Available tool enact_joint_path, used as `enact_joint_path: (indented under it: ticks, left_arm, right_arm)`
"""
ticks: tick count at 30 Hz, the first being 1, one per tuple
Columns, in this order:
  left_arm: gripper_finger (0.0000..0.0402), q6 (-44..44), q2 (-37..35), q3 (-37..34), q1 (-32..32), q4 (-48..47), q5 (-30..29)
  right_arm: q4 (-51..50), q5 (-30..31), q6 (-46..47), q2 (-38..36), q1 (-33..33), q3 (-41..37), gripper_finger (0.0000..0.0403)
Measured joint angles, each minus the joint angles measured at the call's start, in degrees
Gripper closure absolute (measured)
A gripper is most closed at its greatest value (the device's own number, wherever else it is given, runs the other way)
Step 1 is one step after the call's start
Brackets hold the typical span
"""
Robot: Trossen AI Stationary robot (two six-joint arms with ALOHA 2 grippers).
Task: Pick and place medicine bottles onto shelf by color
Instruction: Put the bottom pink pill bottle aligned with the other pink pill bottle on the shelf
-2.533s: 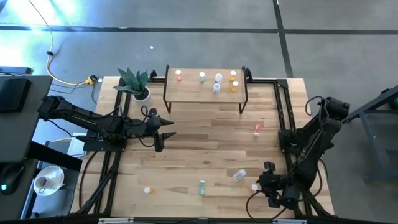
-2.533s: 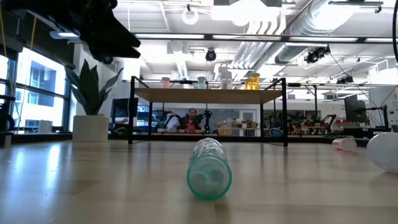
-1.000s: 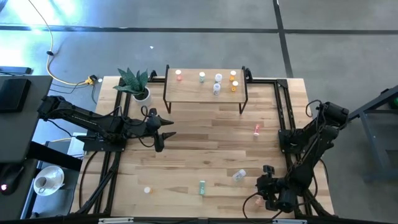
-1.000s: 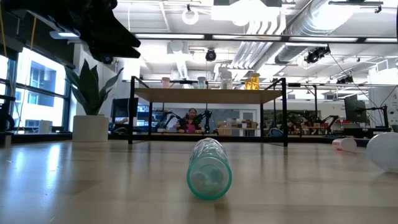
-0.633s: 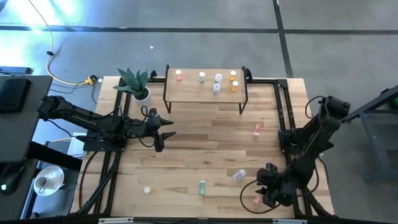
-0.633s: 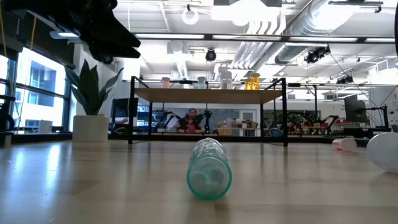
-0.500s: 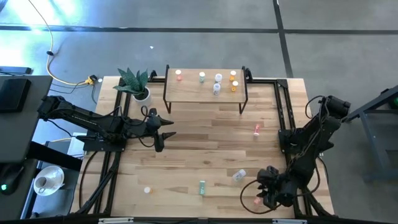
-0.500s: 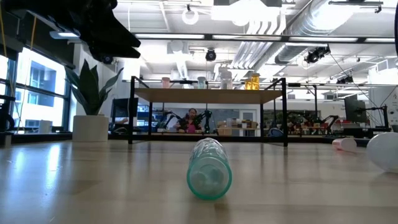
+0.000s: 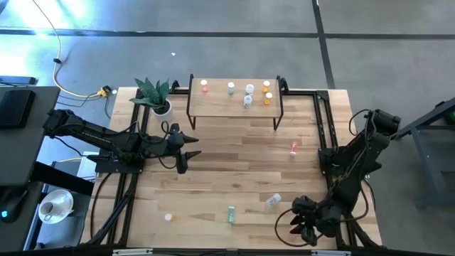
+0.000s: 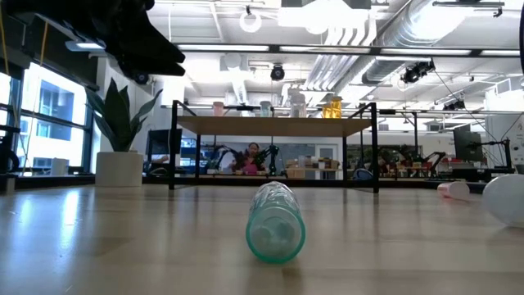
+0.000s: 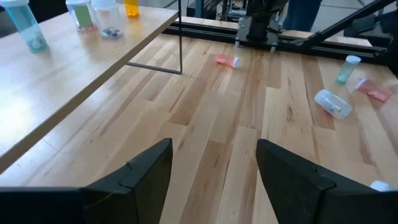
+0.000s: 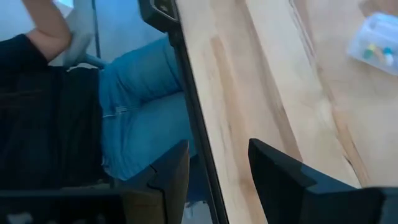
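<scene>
Potted plant [image 9: 154,96] in a white pot at the table's far left corner, just beside the raised board. Striped wood tabletop [image 9: 234,163]. Yellow cable [image 9: 67,82] on the grey floor. White bowl [image 9: 55,206] on a side surface at left. A person in blue jeans [image 12: 140,106] beside the table edge.

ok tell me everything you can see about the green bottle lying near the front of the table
The green bottle is a small translucent green cylinder with a ribbed, glossy plastic-looking body and a white cap. It lies on its side on the striped wooden tabletop, near the front edge and about midway across, its long axis running front to back. In the low view one round end faces the camera. It rests only on the wood; no gripper or other bottle touches it.
</scene>
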Motion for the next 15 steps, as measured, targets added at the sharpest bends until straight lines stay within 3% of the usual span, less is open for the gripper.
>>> enact_joint_path:
  ticks: [7, 15]
  left_arm:
    - [0.0179, 0.5, 0.0, 0.0, 0.0, 0.0, -0.1]
    - [0.0179, -1.0, 0.0, 0.0, 0.0, 0.0, -0.1]
  right_arm:
    - [-3.9, 3.7, -10.3, 1.1, -0.1, 6.5, 0.0247]
    - [-29.3, 7.5, -26.0, 8.3, 0.0, 20.9, 0.0247]
